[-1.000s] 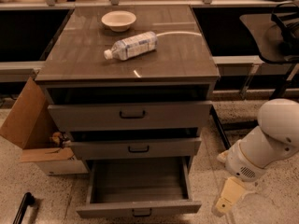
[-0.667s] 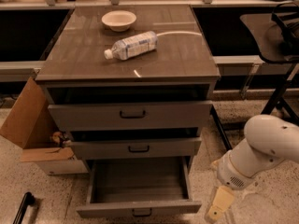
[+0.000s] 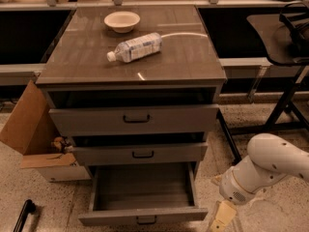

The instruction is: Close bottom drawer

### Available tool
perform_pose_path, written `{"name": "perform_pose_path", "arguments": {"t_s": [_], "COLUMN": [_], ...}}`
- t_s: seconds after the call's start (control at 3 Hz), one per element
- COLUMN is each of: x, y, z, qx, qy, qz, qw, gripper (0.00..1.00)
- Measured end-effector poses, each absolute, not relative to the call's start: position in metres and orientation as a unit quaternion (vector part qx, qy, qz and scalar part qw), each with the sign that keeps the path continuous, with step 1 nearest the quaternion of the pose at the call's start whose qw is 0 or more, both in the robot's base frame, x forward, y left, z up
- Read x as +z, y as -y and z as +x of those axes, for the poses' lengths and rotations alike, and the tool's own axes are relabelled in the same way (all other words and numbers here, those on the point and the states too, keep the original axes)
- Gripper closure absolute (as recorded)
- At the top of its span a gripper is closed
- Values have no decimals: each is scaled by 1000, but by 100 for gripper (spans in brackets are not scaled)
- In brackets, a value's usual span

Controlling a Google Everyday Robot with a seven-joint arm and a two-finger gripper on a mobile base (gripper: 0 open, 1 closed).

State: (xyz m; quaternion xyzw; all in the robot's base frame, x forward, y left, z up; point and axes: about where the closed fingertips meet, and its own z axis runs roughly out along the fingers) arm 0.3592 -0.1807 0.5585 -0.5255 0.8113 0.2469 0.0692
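Speckled flooring (image 3: 48, 202) below; my gripper (image 3: 222, 219) has slid closer beside the pulled-out bottom drawer (image 3: 142, 190). Its grip I cannot tell.

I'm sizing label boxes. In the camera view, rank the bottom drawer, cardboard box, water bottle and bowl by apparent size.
1. bottom drawer, pulled open
2. cardboard box
3. water bottle
4. bowl, but it sits farther back, so these last two are unsure.
The tool hangs low, right of the drawer front.
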Motion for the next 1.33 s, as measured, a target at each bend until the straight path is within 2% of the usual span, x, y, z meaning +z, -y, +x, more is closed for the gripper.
{"name": "perform_pose_path", "arguments": {"t_s": [0.67, 1.33], "x": [530, 456], "y": [172, 159], "z": [368, 389], "qx": [241, 306], "qy": [-797, -744], "qz": [-543, -575], "qw": [107, 149], "gripper": [0, 0]}}
